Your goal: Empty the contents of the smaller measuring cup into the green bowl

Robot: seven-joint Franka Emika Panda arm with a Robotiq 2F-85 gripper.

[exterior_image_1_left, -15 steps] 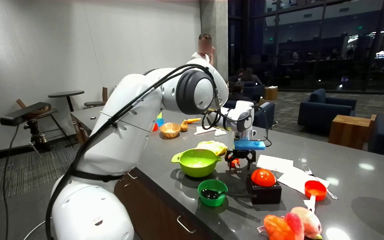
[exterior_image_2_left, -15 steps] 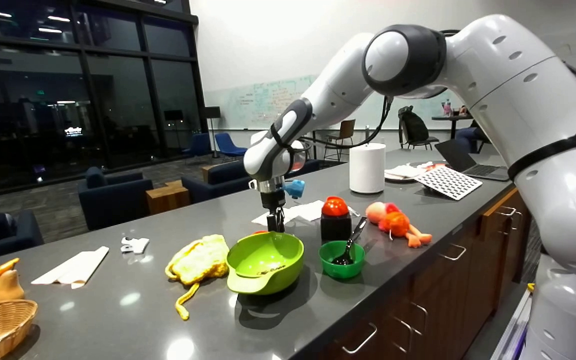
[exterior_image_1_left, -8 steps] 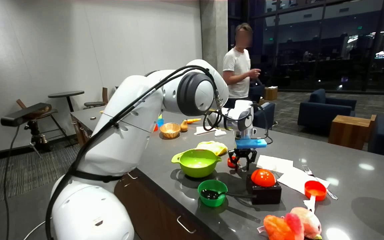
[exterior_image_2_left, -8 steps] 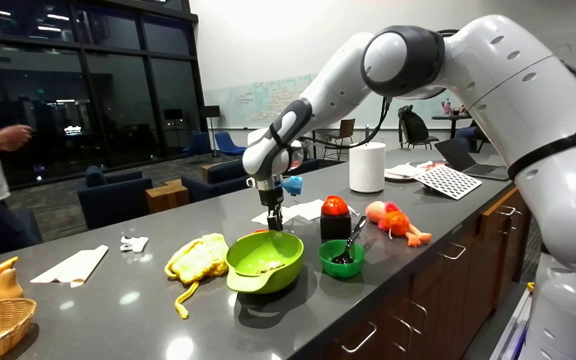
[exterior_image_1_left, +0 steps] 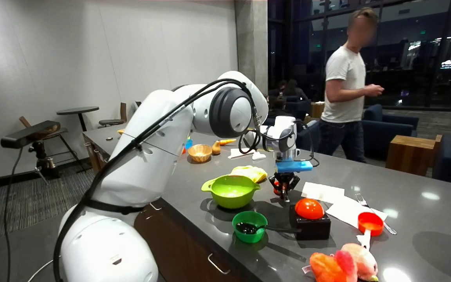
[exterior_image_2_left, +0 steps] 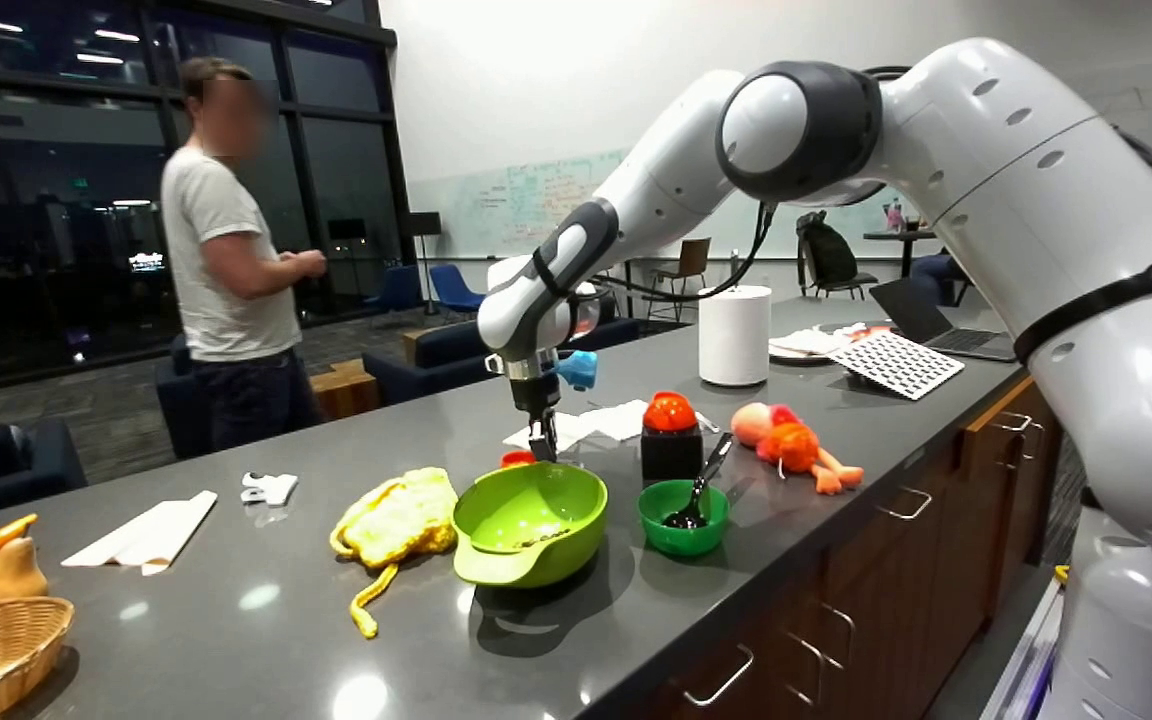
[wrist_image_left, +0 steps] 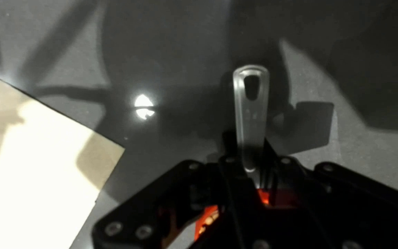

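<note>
Gripper (exterior_image_1_left: 284, 191) is clamped on the grey handle (wrist_image_left: 252, 117) of the small red cup (exterior_image_2_left: 516, 459). Wrist view: the handle's slotted end sticks out of the grip, the cup's body sits below, mostly hidden by the gripper, with pale pieces (wrist_image_left: 210, 220) showing inside. Can't tell if the cup's base touches the counter (exterior_image_1_left: 425, 207) or is off it.

Cup is near the green bowl (exterior_image_1_left: 233, 201), on its far side in an exterior view, partly hidden by the rim. Bowl stands upright on the counter; some small dark bits (exterior_image_2_left: 542, 538) lie in its bottom.

Rest of the counter: yellow knitted thing (exterior_image_2_left: 396, 520) right beside the bowl, contact unclear. Darker green tub (exterior_image_2_left: 684, 542) near the bowl but apart from it, black spoon (exterior_image_2_left: 715, 462) tilted in it, handle out over the rim. Black box (exterior_image_1_left: 312, 230) with a red dome (exterior_image_1_left: 309, 208) on top, near the gripper. Napkins (exterior_image_1_left: 321, 192) lie flat; fork (exterior_image_1_left: 361, 199) and bigger red cup (exterior_image_1_left: 370, 225) next to them, plush toy (exterior_image_2_left: 791, 448) close by. Paper roll (exterior_image_2_left: 734, 338) further along.

Man (exterior_image_2_left: 228, 260) in a white T-shirt stands beyond the counter in both exterior views.
</note>
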